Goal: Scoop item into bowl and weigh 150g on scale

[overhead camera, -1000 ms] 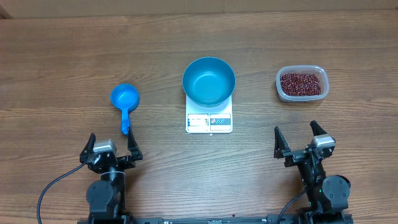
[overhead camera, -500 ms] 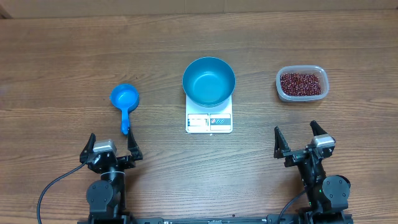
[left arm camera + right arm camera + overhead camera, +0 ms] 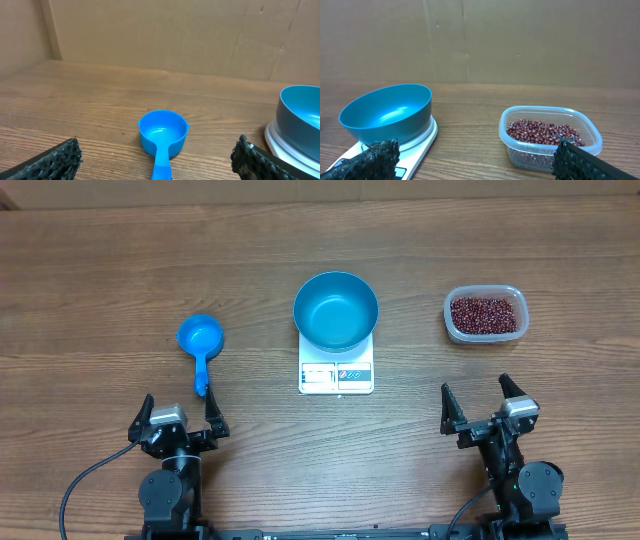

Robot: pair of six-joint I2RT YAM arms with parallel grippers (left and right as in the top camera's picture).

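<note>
left gripper (image 3: 179, 398): jaws spread wide, nothing between them, well above the table (image 3: 90, 270).
right gripper (image 3: 474, 390): also fully wide and empty.
beans (image 3: 542, 131): they lie as a loose heap in the clear tub (image 3: 520, 155), ahead of the right gripper and a little to its right, well apart from it.
bowl (image 3: 335, 310): empty, and it sits on the scale (image 3: 336, 377), ahead and to the right of the left gripper, ahead and to the left of the right gripper.
scoop (image 3: 199, 337): straight ahead of the left gripper and near it, with the handle (image 3: 201, 370) towards the hand and the cup farther away.
how the beans handle: we judge them small, hard, dry and smooth. They roll and pour, so 2 fingers cannot pinch a useful amount, and any tilt of the scoop spills them.
where to hold: we think the scoop handle is the place, taken around its middle. It looks like stiff, light, slippery plastic, so it needs a firm and square grip.
tub: it looks thin and light. We expect it to slide when the scoop pushes in, so the right gripper may steady its wall.
bowl and scale: we should not press or bump them, because this would disturb the reading.
progress: no bean is in the bowl yet, and we cannot read the display.
</note>
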